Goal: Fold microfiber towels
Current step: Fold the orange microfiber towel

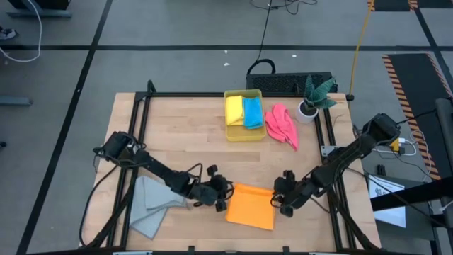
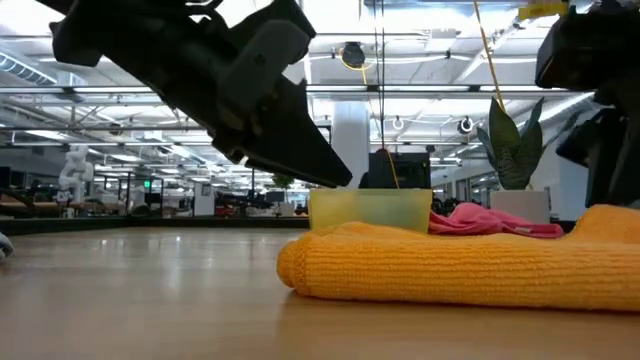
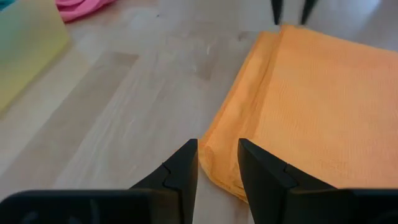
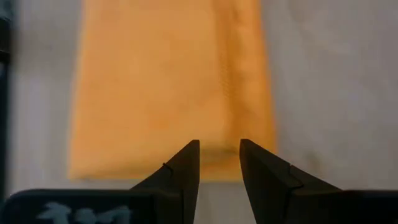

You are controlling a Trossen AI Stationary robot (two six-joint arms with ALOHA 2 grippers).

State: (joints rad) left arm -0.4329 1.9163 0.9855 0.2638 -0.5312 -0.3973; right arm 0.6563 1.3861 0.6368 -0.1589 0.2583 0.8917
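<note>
You had the yellow towel (image 1: 234, 110) and blue towel (image 1: 252, 112) folded in the bin (image 1: 243, 134). The orange towel (image 1: 252, 207), doubled once, lay between both grippers, left gripper (image 3: 217, 167) and right gripper (image 4: 219, 160) parted at its ends, gripping nothing. Pink towel (image 1: 282, 125) and grey towel (image 1: 152, 204) remained.

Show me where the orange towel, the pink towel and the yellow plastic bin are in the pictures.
orange towel (image 1: 250, 206), high view, middle of its flat top.
pink towel (image 1: 281, 124), high view, middle of the crumpled heap.
yellow plastic bin (image 1: 244, 135), high view, its near rim.
</note>
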